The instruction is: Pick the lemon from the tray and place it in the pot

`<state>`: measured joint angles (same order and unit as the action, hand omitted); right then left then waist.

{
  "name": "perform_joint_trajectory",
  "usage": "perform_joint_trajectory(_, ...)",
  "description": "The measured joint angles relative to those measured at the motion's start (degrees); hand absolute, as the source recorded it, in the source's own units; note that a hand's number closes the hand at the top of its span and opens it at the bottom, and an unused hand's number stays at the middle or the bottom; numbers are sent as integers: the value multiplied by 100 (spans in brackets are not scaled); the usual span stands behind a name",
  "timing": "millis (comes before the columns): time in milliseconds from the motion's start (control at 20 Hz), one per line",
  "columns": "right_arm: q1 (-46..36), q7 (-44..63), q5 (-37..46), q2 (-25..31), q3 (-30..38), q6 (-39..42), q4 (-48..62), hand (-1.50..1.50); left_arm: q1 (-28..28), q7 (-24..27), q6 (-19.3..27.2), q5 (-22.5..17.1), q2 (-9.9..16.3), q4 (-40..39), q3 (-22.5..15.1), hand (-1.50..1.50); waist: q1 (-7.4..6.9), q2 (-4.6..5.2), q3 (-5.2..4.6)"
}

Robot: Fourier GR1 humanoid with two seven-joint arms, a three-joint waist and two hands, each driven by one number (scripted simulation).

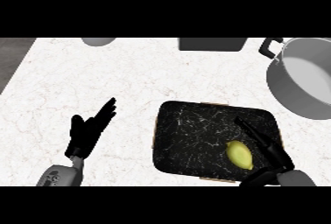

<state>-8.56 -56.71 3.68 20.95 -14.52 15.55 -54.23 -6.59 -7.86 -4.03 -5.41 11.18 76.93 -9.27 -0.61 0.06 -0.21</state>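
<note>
On the black marbled rectangular tray point(194, 131), the yellow oval lemon point(239, 155) could roll off the straight-fingered right hand point(264, 142) beside it; the left hand point(90, 129) rests open, well left.

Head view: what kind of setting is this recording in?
Most likely a kitchen counter. A pale marbled countertop carries a grey pot with a black handle at the upper right and a dark tray holding a lemon. Two other grey items at the far edge are cut off.
</note>
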Motion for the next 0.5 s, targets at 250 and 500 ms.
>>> perform_joint_trajectory(250, -416, 28, -25, -101, -171, 69, 481, 150, 35, 33, -57, 34, 3, -13, 6, 0, -13, -9, -43)
perform_joint_trajectory(500, -613, -183, 243, -117, -348, -185, 667, 150, -15, 98, -102, 41, 6, -111, 66, 0, -1, -20, -73)
